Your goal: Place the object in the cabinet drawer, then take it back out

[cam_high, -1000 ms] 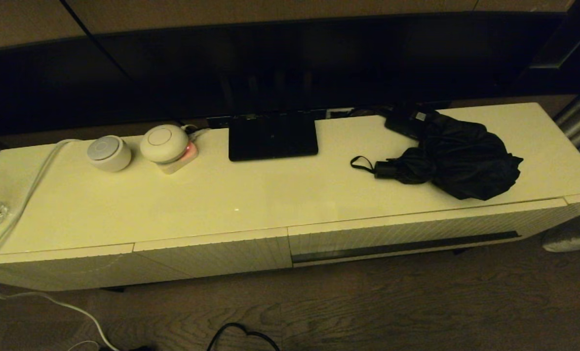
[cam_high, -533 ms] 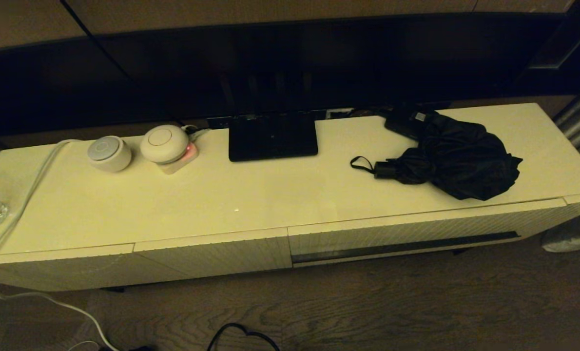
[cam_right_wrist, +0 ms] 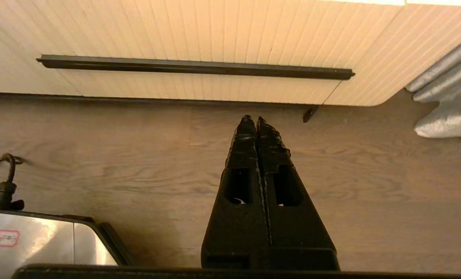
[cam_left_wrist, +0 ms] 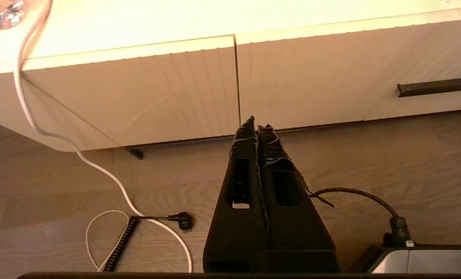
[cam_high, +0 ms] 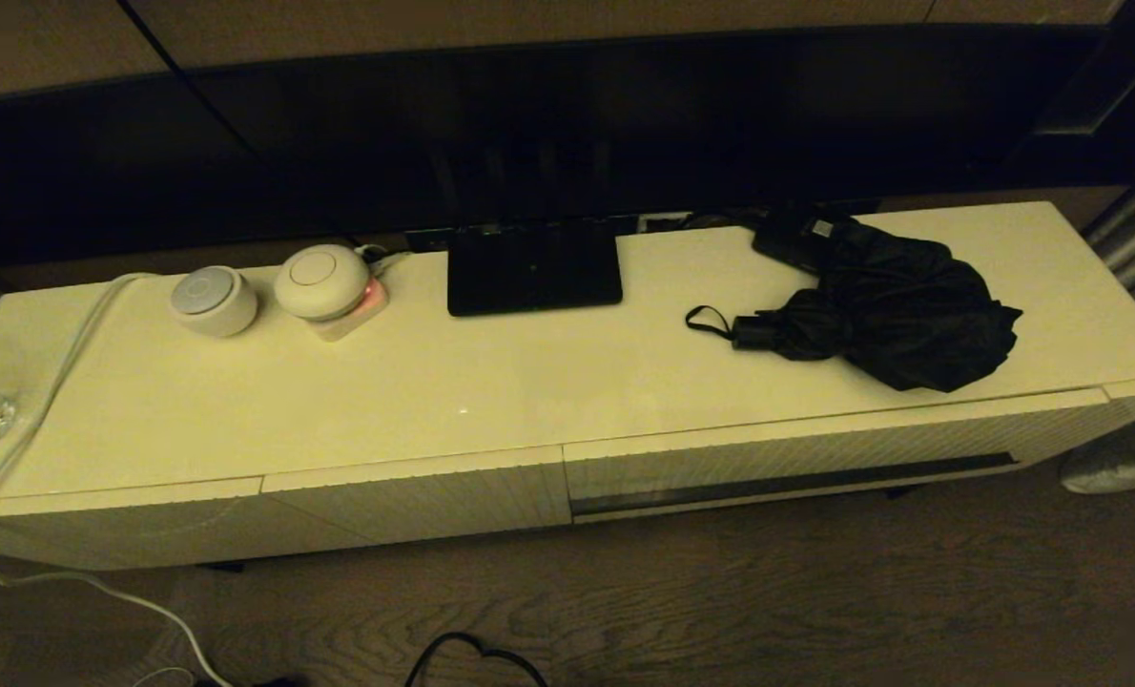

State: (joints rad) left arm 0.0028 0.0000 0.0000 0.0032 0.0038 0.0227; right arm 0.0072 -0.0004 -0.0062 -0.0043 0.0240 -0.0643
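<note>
black umbrella [cam_high: 897,310] lies above our closed drawer [cam_high: 815,458]; our left gripper [cam_left_wrist: 257,126] and right gripper [cam_right_wrist: 253,123] hang pressed together.

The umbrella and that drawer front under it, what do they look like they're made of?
The umbrella looks like thin matte black fabric, probably nylon or polyester: it lies bunched in soft folds. Its handle seems to be hard plastic. The drawer front looks like cream painted or laminated board, finely ribbed, with a dark slot handle, maybe metal.
</note>
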